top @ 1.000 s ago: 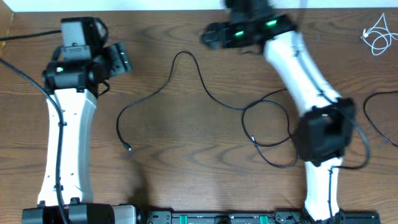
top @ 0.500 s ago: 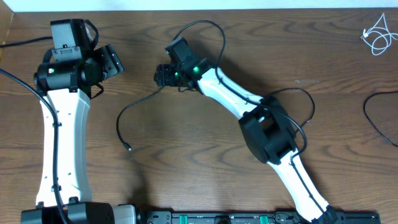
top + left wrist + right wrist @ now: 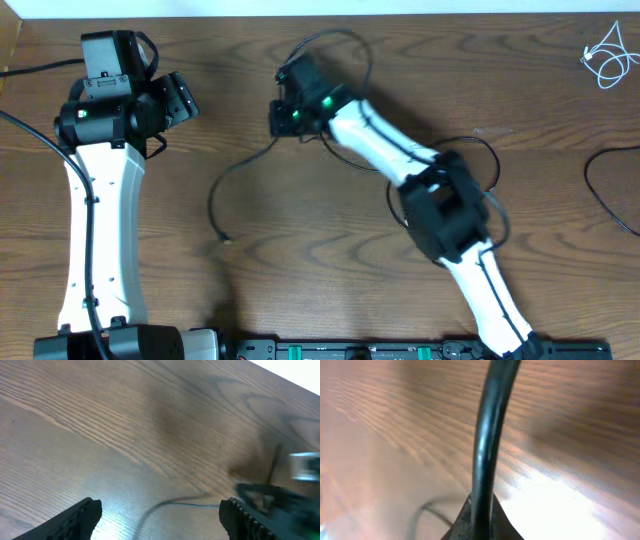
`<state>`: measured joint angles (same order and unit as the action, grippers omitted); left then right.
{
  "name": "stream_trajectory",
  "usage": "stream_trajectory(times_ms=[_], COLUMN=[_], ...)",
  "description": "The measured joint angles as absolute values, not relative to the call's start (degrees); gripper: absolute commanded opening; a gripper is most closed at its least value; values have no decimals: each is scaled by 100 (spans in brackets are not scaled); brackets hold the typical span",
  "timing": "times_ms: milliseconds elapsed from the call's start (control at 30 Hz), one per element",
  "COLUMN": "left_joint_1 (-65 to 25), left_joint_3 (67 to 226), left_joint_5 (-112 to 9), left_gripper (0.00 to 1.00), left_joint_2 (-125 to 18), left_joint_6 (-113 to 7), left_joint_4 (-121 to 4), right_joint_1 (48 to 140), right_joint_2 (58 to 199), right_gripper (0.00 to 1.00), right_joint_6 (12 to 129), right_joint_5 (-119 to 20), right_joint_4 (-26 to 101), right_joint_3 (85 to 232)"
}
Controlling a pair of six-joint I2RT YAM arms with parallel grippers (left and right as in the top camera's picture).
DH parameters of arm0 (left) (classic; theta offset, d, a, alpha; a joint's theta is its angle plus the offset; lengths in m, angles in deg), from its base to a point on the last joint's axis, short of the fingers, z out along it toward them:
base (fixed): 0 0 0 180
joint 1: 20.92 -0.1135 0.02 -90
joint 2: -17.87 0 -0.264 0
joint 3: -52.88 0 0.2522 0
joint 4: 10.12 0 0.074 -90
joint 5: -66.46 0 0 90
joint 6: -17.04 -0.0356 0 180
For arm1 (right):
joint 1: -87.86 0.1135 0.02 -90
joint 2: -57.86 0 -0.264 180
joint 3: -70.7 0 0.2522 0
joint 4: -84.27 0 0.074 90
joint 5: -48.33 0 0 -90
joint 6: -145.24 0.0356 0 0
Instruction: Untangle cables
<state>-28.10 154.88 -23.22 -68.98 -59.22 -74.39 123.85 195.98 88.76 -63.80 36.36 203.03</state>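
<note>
black cable | far centre, tail running near-left to plug | right gripper clamped on it | left gripper open, empty, left of tail, farther from the plug

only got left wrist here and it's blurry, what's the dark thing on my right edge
observer: Likely the right gripper. Overhead shows it just left of the middle of the table.
operator: is it holding anything
observer: Yes, the right wrist view shows its fingers closed on the black cable.
operator: where's that cable's free end
observer: Overhead shows its plug end lying loose on the wood, nearer the arms' bases than the gripper.
</note>
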Motion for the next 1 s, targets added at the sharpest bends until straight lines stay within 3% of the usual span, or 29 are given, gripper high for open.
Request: stream_trajectory(times_ms=[233, 433, 600, 867, 1000], left_joint_1=[-2810, -2810, -2810, -2810, -2810], left_joint_3=[15488, 15488, 15488, 15488, 15488], left_joint_5=[-2320, -2320, -2320, -2322, -2322], left_gripper=[80, 80, 80, 80, 80], left_joint_2=[-6898, -6898, -6898, -6898, -6898], left_joint_6=[-5922, -5922, -5922, -5922, -5922], left_joint_4=[-7430, -7421, -7395, -7384, -7382], right_joint_1=[11386, 10713, 10286, 10245, 10291], right_joint_2=[17480, 17235, 17253, 17259, 17277], right_gripper=[1, 1, 1, 1, 16], right_joint_6=[7870, 6957, 6248, 5951, 5901], right_joint_5=[-7277, -7292, -6306, -4818, -4722], right_joint_4=[1535, -476, -1953, -2010, -1485], right_joint_3=[20373, 20390, 20357, 19559, 18637])
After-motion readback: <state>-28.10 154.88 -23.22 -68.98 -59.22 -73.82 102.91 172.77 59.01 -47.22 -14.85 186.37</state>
